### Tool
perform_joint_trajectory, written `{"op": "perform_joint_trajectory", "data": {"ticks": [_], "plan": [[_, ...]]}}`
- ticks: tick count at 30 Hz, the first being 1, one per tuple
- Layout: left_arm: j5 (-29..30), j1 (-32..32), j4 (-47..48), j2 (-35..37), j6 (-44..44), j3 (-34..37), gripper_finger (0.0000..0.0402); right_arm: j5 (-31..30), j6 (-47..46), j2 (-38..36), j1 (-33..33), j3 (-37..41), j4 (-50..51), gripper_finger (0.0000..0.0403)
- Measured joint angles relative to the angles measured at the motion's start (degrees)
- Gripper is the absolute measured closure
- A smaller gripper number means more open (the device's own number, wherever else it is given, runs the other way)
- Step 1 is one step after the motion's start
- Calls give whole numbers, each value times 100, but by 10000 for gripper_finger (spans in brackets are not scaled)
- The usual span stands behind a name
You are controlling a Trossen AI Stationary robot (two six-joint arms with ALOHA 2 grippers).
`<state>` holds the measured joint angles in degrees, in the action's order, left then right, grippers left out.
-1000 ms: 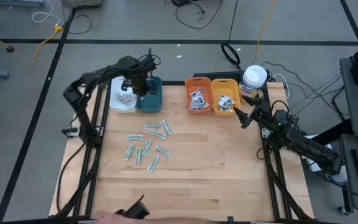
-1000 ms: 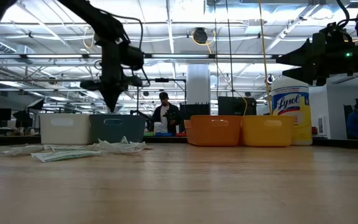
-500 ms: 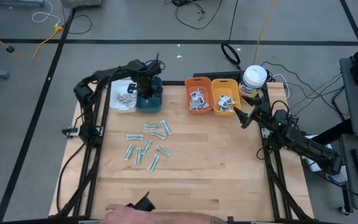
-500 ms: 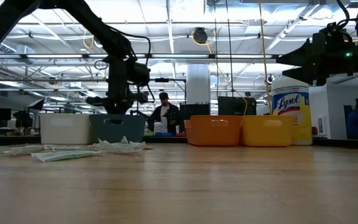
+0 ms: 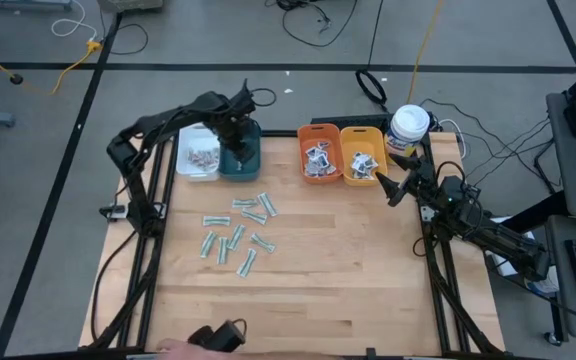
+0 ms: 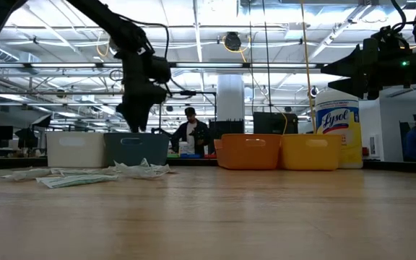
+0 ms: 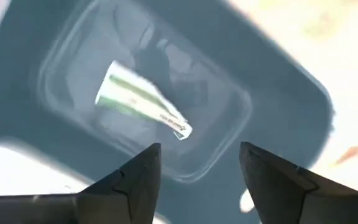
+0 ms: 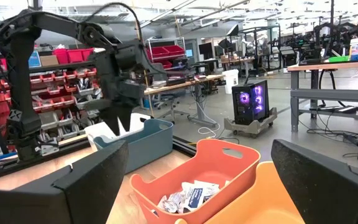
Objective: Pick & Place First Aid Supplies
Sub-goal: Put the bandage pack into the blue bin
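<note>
1. Up at the upper left of the table (image 5: 298,290) in the high view, the left gripper (image 5: 236,139) hangs over the teal bin (image 5: 246,160).
2. Seen from the left wrist, its fingers (image 7: 132,180) stand apart with nothing between them, and a pale-green strip (image 7: 143,101) lies on the teal bin's floor below, clear of both fingers.
3. Low view: the left gripper (image 6: 137,119) points down just above the teal bin's (image 6: 137,149) rim.
4. Left of the teal bin, touching it, sits the white bin (image 5: 197,158), with small red-printed packets (image 5: 204,156) inside.
5. More green strips (image 5: 236,232) lie scattered on the wood at centre-left of the high view, below the two bins and well apart from either gripper.
6. At upper centre stand the orange bin (image 5: 319,132) and, touching it on the right, the yellow bin (image 5: 363,132); both hold white packets (image 5: 318,160) with blue print.
7. The right gripper (image 5: 381,182) waits just right of the yellow bin, jaws wide and empty, near the canister (image 5: 409,126) at the table's upper right corner.
8. From the right wrist, the white packets (image 8: 188,195) show in the orange bin (image 8: 229,163).
9. A hand (image 5: 176,350) shows at the bottom edge of the high view.
</note>
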<state>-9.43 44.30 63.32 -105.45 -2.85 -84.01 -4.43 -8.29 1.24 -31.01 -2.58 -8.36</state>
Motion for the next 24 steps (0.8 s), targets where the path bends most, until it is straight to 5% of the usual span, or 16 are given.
{"op": "perform_joint_trajectory", "data": {"ticks": [8,24], "plan": [[9,-480,243,565,-2812,47,172,-2,-2,0,-2,2,0,11],[37,-1924,270,2022,-2656,1998,172,0,-2,2,1,-1,0,11]]}}
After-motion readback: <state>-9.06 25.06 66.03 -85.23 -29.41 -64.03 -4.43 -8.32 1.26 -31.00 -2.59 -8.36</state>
